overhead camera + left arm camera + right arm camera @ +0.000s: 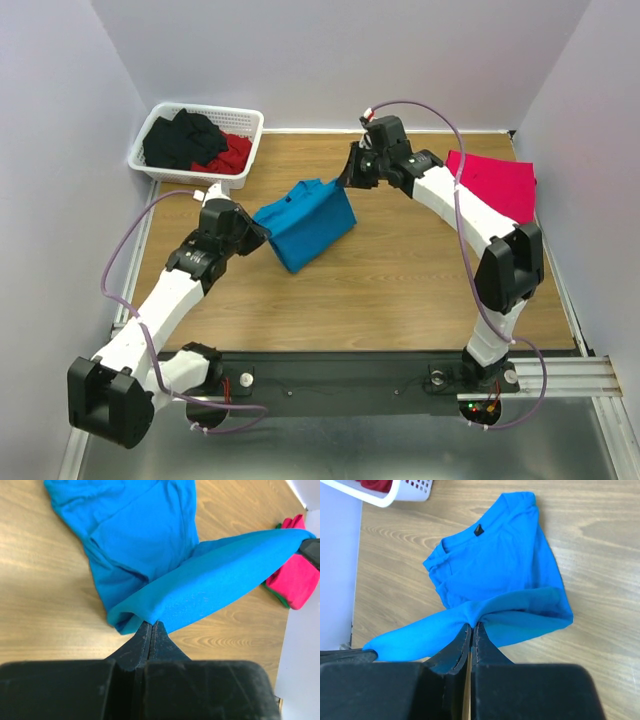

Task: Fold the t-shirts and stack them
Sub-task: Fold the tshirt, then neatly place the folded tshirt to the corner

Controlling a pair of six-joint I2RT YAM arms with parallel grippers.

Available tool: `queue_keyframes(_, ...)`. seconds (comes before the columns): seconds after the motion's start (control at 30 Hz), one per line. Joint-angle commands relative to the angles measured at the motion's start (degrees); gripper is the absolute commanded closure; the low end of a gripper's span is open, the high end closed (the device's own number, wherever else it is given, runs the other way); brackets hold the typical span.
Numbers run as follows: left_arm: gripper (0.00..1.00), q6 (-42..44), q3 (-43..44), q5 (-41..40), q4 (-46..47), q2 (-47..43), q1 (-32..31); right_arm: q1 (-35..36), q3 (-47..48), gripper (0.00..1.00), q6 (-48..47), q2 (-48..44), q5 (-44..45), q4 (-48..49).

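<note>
Gripping turquoise t-shirt [305, 225], left gripper [262, 232] and right gripper [350, 180] both clamped, wood-grain table [400, 275], pale walls [350, 60], pinkish-red t-shirt [500, 182] apparently folded.

right gripper [471, 630] pinching turquoise t-shirt [495, 565] edge

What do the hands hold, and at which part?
The blue t-shirt: the left hand and the right hand each pinch one end of its lifted edge.
</note>
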Motion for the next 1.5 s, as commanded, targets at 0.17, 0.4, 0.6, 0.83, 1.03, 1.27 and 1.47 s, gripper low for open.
queue_keyframes(0.17,1.0,4.9,3.8,4.9,5.9,5.5,6.6,-1.5,8.6,1.0,-2.4,5.5,-1.5,2.0)
queue_keyframes(0.4,1.0,8.1,5.9,9.3,10.6,13.1,10.9,-2.2,14.3,1.0,-3.3,12.6,-2.3,2.0)
queue_keyframes(0.6,1.0,9.0,7.8,9.2,13.3,20.2,13.6,-2.4,19.9,0.99,-6.1,20.3,-1.8,2.2)
queue_keyframes(0.83,0.92,9.5,11.0,7.2,16.8,29.8,15.2,-2.8,27.1,0.92,-8.6,28.6,-3.2,2.2)
queue_keyframes(1.03,0.02,10.6,14.0,9.7,16.6,32.5,15.2,-3.1,27.6,0.24,-10.9,29.8,-4.4,2.2)
queue_keyframes(1.27,0.02,10.4,8.6,10.7,16.1,26.0,15.2,-3.1,18.1,0.0,-20.6,23.5,-6.6,2.3)
queue_keyframes(1.47,0.02,10.0,-1.0,11.3,15.1,15.8,15.2,-3.0,12.9,0.0,-27.6,22.8,-9.3,2.3)
